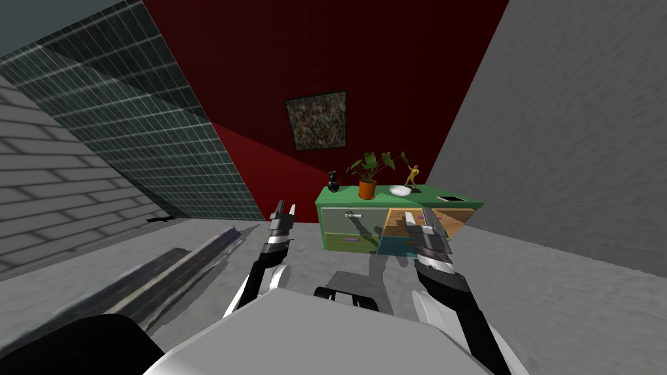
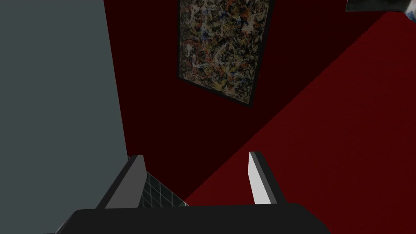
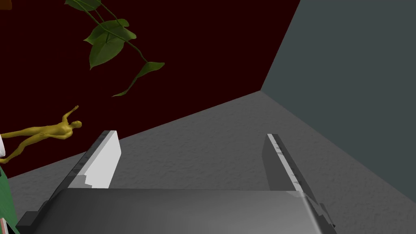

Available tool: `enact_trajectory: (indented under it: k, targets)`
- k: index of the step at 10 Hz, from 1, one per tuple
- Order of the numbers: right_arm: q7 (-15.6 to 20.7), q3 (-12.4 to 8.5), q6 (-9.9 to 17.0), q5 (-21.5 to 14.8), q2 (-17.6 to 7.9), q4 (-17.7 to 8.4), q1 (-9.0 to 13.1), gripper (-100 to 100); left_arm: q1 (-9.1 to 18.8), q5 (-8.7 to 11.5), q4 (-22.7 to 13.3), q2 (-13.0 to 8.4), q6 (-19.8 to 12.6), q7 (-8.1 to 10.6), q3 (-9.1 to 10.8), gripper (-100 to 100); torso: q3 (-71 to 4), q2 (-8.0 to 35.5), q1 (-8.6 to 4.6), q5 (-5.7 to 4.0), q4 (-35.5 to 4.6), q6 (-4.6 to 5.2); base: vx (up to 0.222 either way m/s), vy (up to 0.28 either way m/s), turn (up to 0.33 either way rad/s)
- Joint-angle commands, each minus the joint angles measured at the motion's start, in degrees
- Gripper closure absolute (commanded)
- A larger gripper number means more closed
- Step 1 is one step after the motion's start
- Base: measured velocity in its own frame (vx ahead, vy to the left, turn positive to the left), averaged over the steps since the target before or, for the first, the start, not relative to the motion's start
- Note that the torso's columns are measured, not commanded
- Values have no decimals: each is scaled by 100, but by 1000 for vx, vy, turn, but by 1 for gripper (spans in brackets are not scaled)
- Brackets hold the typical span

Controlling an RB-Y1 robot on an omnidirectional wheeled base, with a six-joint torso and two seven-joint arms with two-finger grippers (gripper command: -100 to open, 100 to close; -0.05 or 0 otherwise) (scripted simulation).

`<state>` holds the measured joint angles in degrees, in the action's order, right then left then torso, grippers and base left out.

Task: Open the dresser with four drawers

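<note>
The dresser (image 1: 339, 224) has a green top and four drawers: grey and wood-coloured above, green and teal below. It stands against the dark red wall ahead. My right gripper (image 1: 417, 215) is held up before its right-hand drawers, open with nothing between its fingers (image 3: 101, 158). The right wrist view looks past the dresser's green corner (image 3: 6, 195) at the floor and wall. My left gripper (image 1: 285, 207) is raised to the left of the dresser, apart from it, and its fingers (image 2: 258, 178) stand open and empty. The grey drawer has a small handle (image 1: 354, 214).
On the dresser top stand a black vase (image 1: 333, 182), a potted plant (image 1: 368, 176), a white bowl (image 1: 400, 191) and a gold figurine (image 1: 411, 176). A painting (image 1: 317, 120) hangs above. A long dark object (image 1: 163, 273) lies on the floor at the left. A grey wall (image 1: 573, 150) rises on the right.
</note>
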<state>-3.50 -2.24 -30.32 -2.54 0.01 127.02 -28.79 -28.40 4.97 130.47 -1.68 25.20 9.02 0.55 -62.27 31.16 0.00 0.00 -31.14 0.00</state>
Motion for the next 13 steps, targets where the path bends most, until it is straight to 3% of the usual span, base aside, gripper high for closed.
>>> enact_trajectory:
  k: [1,2,5,8,13]
  targets:
    - [0,0,0,0,0,0,0,0,0,0,0,0,0,0,0,0,-846,423,0,0,-423,0,0,0,0]
    - [-130,19,-12,43,-178,-43,-5,-100,0,0,0,0,0,0,0,0,-1692,846,0,0,-846,0,13,8,3]
    - [-609,94,-65,215,-535,-199,-34,-100,-1,0,-3,1,-1,0,0,0,-2228,1101,7,2,-1106,0,25,28,5]
    - [-903,128,-91,298,-635,-270,-51,-100,-1,0,-3,1,-1,0,-1,0,-2230,1112,3,0,-1114,0,31,33,4]
    - [-1696,258,-192,608,-877,-523,-117,-100,-1,0,-3,0,-1,0,0,0,-2231,1111,0,1,-1114,0,28,29,7]
